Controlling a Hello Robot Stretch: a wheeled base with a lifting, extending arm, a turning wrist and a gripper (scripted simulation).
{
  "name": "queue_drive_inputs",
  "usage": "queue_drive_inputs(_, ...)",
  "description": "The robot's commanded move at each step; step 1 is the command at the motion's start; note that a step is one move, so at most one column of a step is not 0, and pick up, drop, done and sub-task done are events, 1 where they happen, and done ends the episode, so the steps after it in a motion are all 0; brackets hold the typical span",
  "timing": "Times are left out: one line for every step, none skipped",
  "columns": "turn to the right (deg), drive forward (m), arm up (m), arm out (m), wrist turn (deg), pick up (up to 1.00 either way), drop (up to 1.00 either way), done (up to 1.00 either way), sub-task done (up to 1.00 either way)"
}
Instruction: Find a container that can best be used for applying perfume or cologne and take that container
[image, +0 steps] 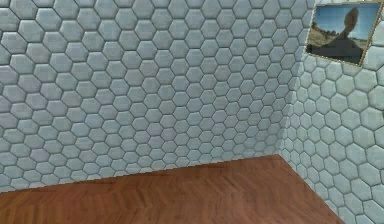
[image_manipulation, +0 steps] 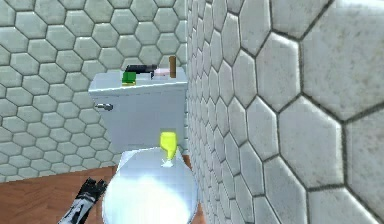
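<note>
A small yellow-green container (image_manipulation: 169, 146), narrow below and wider at the head, is seen upright on the far part of the closed toilet lid (image_manipulation: 150, 195), just in front of the tank (image_manipulation: 135, 120) and near the tiled wall (image_manipulation: 280, 110) on the right. It is judged the likeliest sprayer. It is expected to be light, stiff, smooth and easily tipped, so hold is best taken low on the body, below the head.

On the tank top a green thing (image_manipulation: 131, 75), a dark and pink thing (image_manipulation: 155, 72) and a brown upright thing (image_manipulation: 173, 67) are set. A dark thing (image_manipulation: 86, 205) seen near, left of the toilet, looks like part of the gripper. Ahead, a framed picture (image: 345, 33) hangs above a wooden floor (image: 180, 195). Whether the gripper's fingers are apart or together cannot be told.
</note>
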Motion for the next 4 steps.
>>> queue_drive_inputs(0.0,0.00,0.00,0.50,0.0,0.00,0.00,0.00,0.00)
queue_drive_inputs(0.0,0.00,0.00,0.00,45.0,0.00,0.00,0.00,0.00)
queue_drive_inputs(0.0,0.00,0.00,0.00,45.0,0.00,0.00,0.00,0.00)
queue_drive_inputs(0.0,0.00,0.00,0.00,45.0,0.00,0.00,0.00,0.00)
